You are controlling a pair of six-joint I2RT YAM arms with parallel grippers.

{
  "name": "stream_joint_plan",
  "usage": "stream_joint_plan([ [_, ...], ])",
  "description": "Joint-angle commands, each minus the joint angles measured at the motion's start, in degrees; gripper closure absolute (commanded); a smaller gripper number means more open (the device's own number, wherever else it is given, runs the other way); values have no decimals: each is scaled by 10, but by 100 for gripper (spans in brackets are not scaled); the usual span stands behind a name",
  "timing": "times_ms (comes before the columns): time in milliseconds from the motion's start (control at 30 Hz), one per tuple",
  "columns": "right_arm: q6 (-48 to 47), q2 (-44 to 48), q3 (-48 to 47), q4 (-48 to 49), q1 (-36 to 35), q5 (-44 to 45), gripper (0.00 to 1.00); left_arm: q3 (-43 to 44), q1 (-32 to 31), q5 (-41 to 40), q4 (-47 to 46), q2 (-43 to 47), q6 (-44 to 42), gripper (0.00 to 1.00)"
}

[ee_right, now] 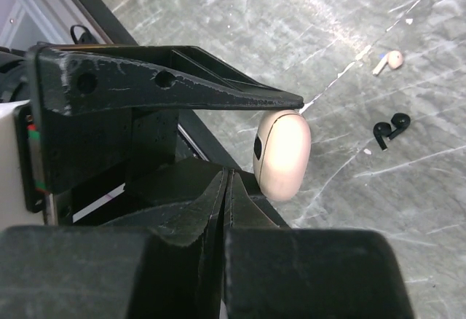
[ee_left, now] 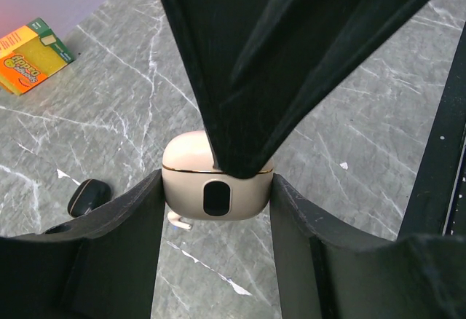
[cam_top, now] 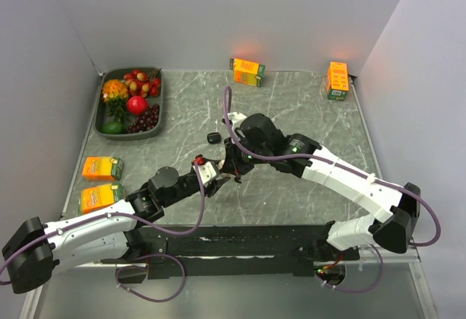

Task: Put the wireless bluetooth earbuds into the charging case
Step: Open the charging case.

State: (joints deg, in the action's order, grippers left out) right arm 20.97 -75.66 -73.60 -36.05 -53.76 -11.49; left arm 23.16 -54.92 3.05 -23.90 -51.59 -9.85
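Left gripper (ee_left: 216,188): clamped on the charging case (ee_left: 191,155); one finger lies against each side of it, above the middle of the table (cam_top: 306,108)
Right gripper (ee_right: 227,180): jaws pressed together along a thin seam; its tip meets the case's 12 o'clock edge in the left wrist view; cannot tell whether anything is pinched
Earbuds: black charging case lies on the marble at 12 o'clock from the grippers, near but apart; white earbud (ee_right: 388,60) lies nearer the grippers; it is outside both cases
Edges: juice cartons (cam_top: 102,167) at 9 o'clock by the left rim; fruit tray (cam_top: 162,100) at 10 o'clock; far carton (cam_top: 247,72) at 12 o'clock; corner carton (cam_top: 337,80) at 2 o'clock
Open room: bare marble toward 1 o'clock, between the far carton and the corner carton
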Motion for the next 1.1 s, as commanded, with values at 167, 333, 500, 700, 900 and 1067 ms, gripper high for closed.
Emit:
stream_joint_plan([
  [167,7,-5,-6,10,-2,8,100,14,-7,-9,-13,15,-1,99],
  [333,10,-11,-4,-5,2,23,100,10,-12,-15,-13,25,-2,99],
  [500,14,-8,-1,-10,8,31,100,7,-15,-16,-11,35,-3,99],
  [700,22,13,9,-9,22,50,100,1,-19,-25,-8,43,-6,99],
  [900,21,20,13,-18,36,54,100,0,-21,-29,-11,46,-6,99],
  [1067,25,51,25,18,37,45,100,4,-22,-29,-4,40,-7,99],
])
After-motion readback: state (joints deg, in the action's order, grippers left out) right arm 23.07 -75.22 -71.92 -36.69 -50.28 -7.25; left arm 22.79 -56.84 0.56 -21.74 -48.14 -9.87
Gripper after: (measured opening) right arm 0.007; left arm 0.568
